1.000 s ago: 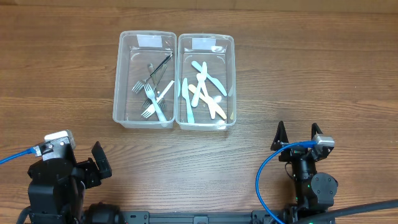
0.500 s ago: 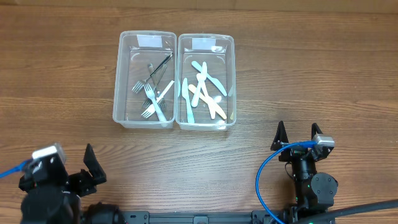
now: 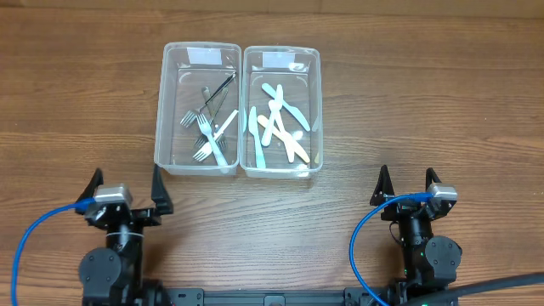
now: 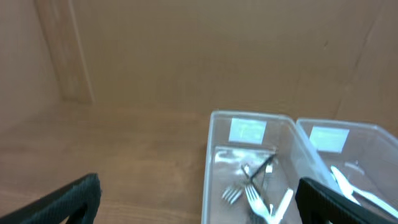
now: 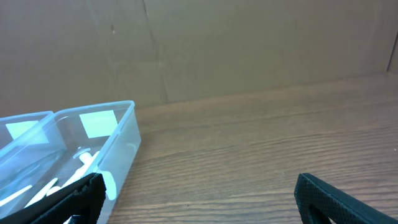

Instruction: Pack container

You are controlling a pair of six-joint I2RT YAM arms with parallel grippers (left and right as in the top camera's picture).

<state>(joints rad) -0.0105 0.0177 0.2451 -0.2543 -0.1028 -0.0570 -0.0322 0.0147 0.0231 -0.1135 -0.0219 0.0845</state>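
Two clear plastic containers stand side by side at the far middle of the table. The left container (image 3: pixel 169 110) holds several forks (image 3: pixel 206 136), white and metal ones; the left wrist view shows this left container (image 4: pixel 211 162) with its forks (image 4: pixel 256 200) ahead. In the right container (image 3: pixel 316 110) lie several pale blue and white knives (image 3: pixel 277 127); its wall (image 5: pixel 121 149) shows in the right wrist view. My left gripper (image 3: pixel 125 187) stands open near the front left, nothing between its fingers. At the front right my right gripper (image 3: pixel 406 185) is open and empty too.
Blue cables (image 3: pixel 364 246) loop from both grippers toward the table's front edge. A brown cardboard wall (image 5: pixel 249 43) backs the table. Bare wood lies between the grippers and the containers.
The left arm has swung from the front-left corner toward the right and now points straight at the containers. The right arm has not moved.
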